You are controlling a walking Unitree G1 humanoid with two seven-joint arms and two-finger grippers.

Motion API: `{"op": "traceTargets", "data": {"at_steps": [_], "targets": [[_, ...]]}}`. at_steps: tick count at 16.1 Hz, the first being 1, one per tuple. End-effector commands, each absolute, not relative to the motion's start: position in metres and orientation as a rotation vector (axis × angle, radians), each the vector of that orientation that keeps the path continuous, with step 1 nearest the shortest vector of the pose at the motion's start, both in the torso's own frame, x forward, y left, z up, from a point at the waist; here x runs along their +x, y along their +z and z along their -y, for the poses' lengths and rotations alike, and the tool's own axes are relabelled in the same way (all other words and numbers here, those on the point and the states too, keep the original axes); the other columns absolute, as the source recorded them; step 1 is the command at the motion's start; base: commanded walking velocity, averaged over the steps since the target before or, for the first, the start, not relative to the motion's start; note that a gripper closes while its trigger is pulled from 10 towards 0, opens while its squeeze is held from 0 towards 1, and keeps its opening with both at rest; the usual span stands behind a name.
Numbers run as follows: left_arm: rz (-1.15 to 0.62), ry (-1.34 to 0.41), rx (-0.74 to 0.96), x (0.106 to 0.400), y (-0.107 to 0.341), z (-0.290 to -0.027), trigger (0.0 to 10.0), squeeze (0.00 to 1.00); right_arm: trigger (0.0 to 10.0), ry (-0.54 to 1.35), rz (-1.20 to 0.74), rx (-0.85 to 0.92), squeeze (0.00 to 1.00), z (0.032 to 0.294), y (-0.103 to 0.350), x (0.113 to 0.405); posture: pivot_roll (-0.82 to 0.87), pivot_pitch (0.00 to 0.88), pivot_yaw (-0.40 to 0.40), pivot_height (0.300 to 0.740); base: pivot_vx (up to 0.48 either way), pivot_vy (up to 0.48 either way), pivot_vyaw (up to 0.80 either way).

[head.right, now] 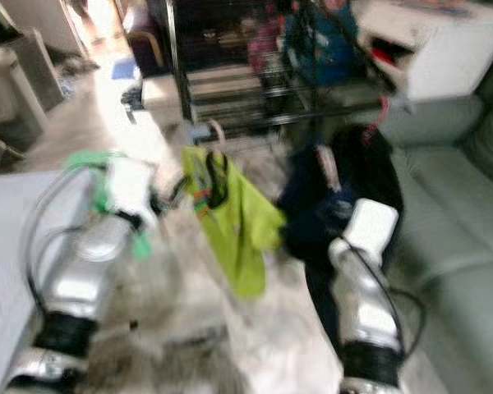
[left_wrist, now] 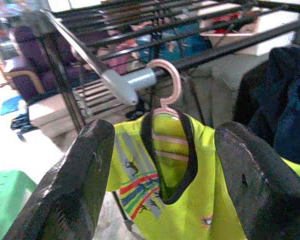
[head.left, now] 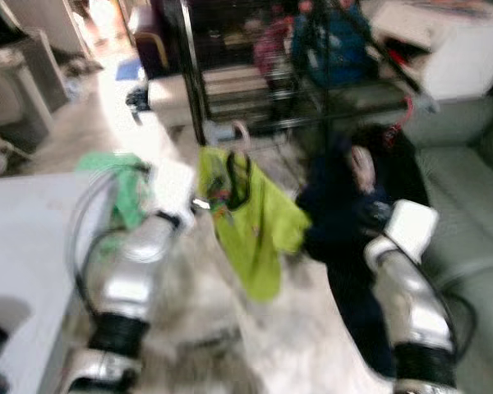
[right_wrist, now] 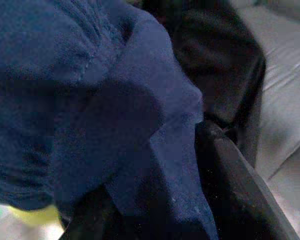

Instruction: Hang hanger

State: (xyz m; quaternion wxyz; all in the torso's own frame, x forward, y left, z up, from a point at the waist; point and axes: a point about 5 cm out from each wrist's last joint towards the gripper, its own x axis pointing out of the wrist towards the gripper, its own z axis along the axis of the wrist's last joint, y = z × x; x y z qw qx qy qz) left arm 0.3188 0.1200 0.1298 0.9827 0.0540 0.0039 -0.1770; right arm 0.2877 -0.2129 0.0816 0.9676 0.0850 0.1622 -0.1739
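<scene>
Your pink hanger (left_wrist: pixel 165 87) hooks over the grey end of the drying rack (left_wrist: pixel 125 85), carrying a yellow-green shirt (head.left: pixel 251 217). Your left gripper (left_wrist: pixel 162 170) faces it with fingers spread, empty. Your right gripper (right_wrist: pixel 155 220) is buried in a dark blue garment (right_wrist: pixel 80 100) — probably pinching it, though you can't tell.
</scene>
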Motion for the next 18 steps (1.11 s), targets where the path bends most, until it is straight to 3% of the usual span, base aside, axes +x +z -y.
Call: {"op": "traceTargets", "data": {"at_steps": [1,8,14,18], "targets": [[-0.001,-0.327,0.125,0.319,0.133,-0.129,10.0,0.0,10.0,-0.352,-0.26,0.181,0.0,0.207,0.093,0.295,-0.06,0.004,0.037,0.74,0.45,0.0,0.0],[-0.006,-0.323,0.099,0.317,0.131,-0.126,10.0,0.0,10.0,-0.372,-0.242,0.176,0.0,0.218,0.096,0.306,-0.06,0.009,0.033,0.74,0.447,0.0,0.0],[-0.033,-0.18,0.135,0.306,0.126,-0.141,10.0,0.0,10.0,-0.359,-0.282,0.229,0.0,0.217,0.101,0.333,-0.01,0.033,0.03,0.74,0.0,0.0,0.0],[-0.024,-0.132,0.161,0.291,0.136,-0.153,10.0,0.0,10.0,-0.38,-0.271,0.366,0.0,0.212,0.118,0.358,0.03,0.067,0.008,0.74,0.0,0.0,0.0]]}}
